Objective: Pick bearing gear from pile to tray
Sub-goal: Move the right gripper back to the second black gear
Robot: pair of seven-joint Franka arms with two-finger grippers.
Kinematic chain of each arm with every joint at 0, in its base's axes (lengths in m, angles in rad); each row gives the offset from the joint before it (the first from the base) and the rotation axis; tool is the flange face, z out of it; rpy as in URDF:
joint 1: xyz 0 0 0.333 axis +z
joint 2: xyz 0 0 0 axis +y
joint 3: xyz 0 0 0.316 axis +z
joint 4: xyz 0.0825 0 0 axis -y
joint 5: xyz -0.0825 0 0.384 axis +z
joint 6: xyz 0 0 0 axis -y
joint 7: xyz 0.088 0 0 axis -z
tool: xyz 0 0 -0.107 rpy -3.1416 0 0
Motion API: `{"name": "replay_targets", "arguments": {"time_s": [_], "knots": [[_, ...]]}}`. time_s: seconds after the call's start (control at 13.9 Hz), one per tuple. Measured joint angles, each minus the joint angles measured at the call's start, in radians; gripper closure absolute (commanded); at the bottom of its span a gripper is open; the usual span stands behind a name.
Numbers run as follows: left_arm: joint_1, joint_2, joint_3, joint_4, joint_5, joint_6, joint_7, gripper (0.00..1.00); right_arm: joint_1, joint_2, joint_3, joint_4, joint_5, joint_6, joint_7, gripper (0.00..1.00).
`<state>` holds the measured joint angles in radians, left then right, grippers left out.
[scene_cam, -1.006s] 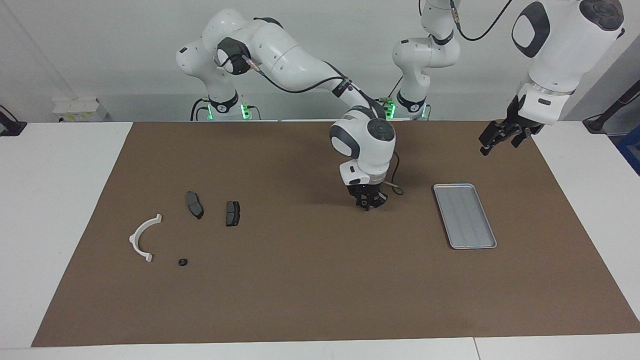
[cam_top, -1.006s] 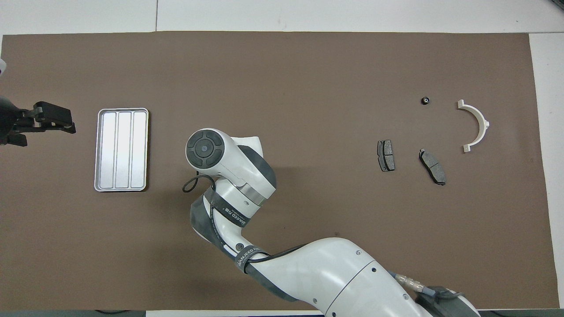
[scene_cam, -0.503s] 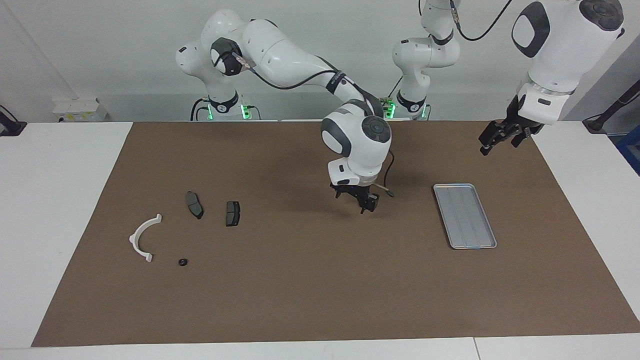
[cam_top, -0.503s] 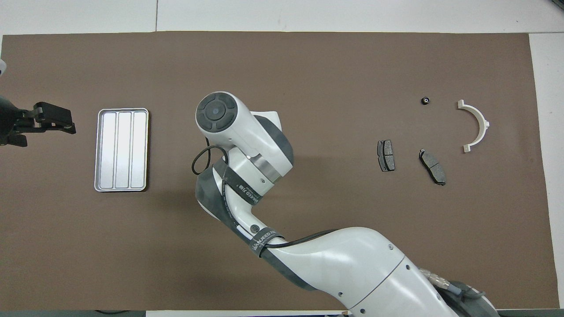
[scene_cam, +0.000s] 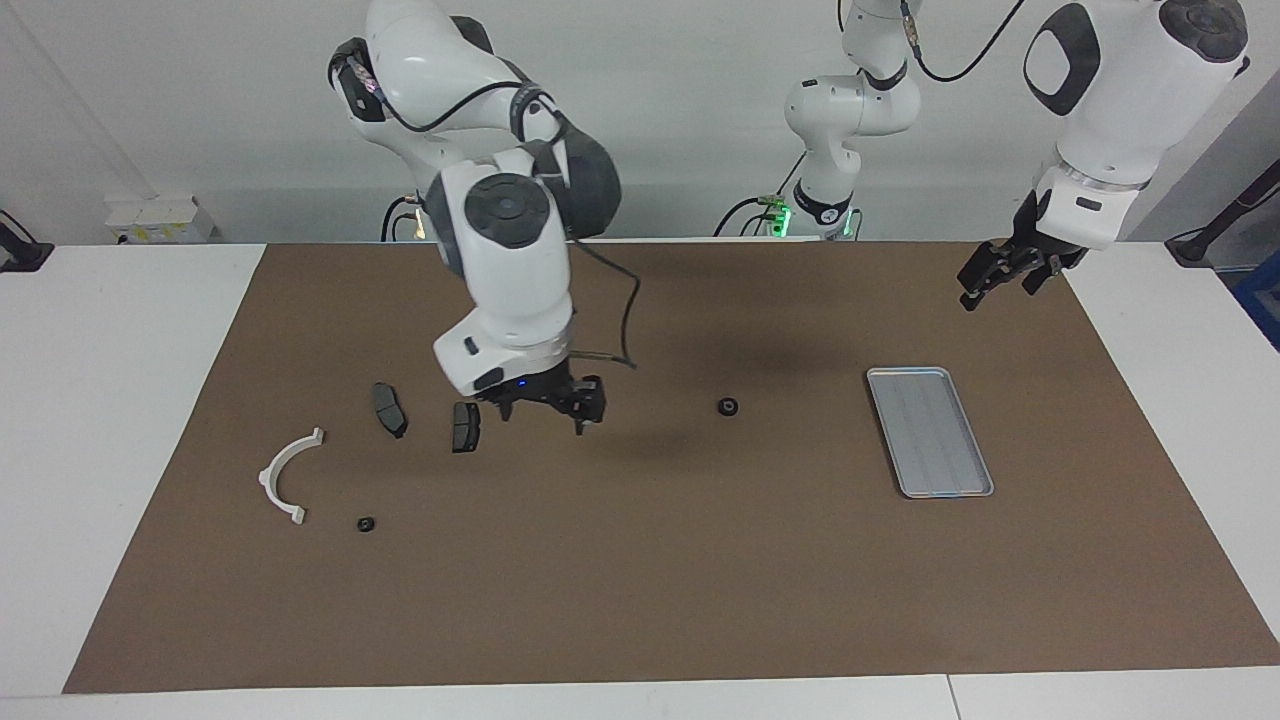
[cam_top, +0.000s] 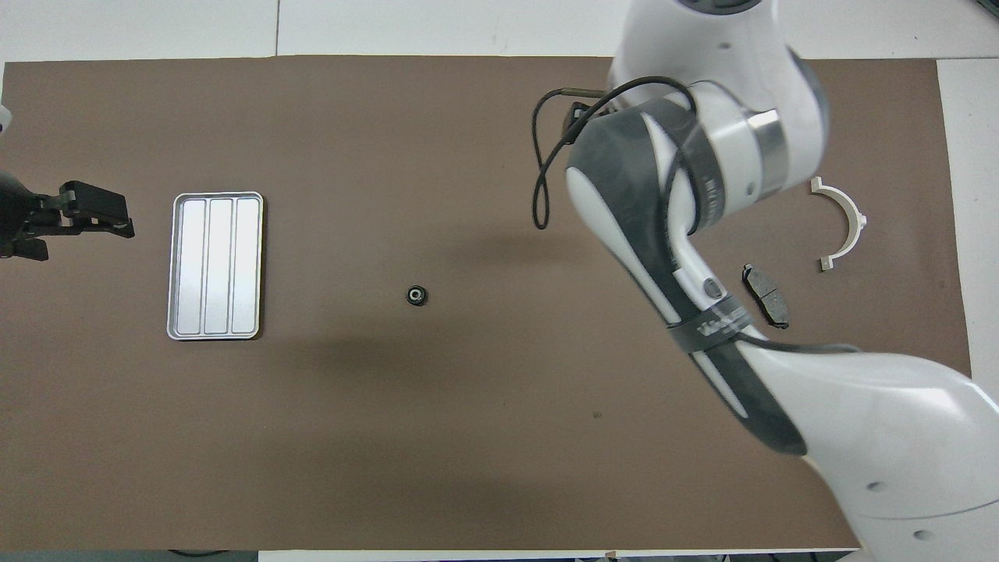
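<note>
Black bearing gear (scene_cam: 729, 406) lies on mat, well apart from right end effector (scene_cam: 545, 402)

1. Surface (scene_cam: 120, 400) — white, covered by a plain brown mat (scene_cam: 640, 580).
2. Tray (scene_cam: 929, 431) — silver-grey, with lengthwise ribs.
3. Arc bracket (scene_cam: 283, 475) — white.
4. Two plates (scene_cam: 389, 409) — dark grey.
5. Two small round pieces (scene_cam: 729, 406) — black.
6. Arms (scene_cam: 505, 250) — white, with dark grey joints.

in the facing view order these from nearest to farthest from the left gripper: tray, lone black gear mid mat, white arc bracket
From the left gripper:
1. tray, on the mat at the left arm's end of the table.
2. lone black gear, mid mat.
3. white arc bracket, at the right arm's end.
</note>
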<state>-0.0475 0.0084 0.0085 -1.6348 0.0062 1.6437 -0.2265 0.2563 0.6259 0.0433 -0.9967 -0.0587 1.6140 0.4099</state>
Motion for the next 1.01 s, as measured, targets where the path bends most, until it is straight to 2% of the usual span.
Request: {"name": "replay_targets", "arguments": {"time_s": [0.22, 0.36, 0.5, 0.65, 1.01], "knots": [[0.000, 0.000, 0.000, 0.000, 0.000, 0.000, 0.000, 0.00, -0.161, -0.002, 0.000, -0.087, -0.001, 0.104, -0.342, 0.00], [0.000, 0.000, 0.000, 0.000, 0.000, 0.000, 0.000, 0.00, -0.227, -0.020, 0.000, -0.201, -0.003, 0.238, -0.435, 0.00], [0.000, 0.000, 0.000, 0.000, 0.000, 0.000, 0.000, 0.00, -0.270, -0.037, 0.000, -0.317, -0.010, 0.357, -0.482, 0.00], [0.000, 0.000, 0.000, 0.000, 0.000, 0.000, 0.000, 0.00, -0.305, -0.035, 0.000, -0.388, -0.011, 0.434, -0.504, 0.00], [-0.009, 0.000, -0.006, 0.000, 0.000, -0.006, 0.000, 0.00, -0.323, 0.002, 0.003, -0.423, -0.011, 0.495, -0.504, 0.00]]}}
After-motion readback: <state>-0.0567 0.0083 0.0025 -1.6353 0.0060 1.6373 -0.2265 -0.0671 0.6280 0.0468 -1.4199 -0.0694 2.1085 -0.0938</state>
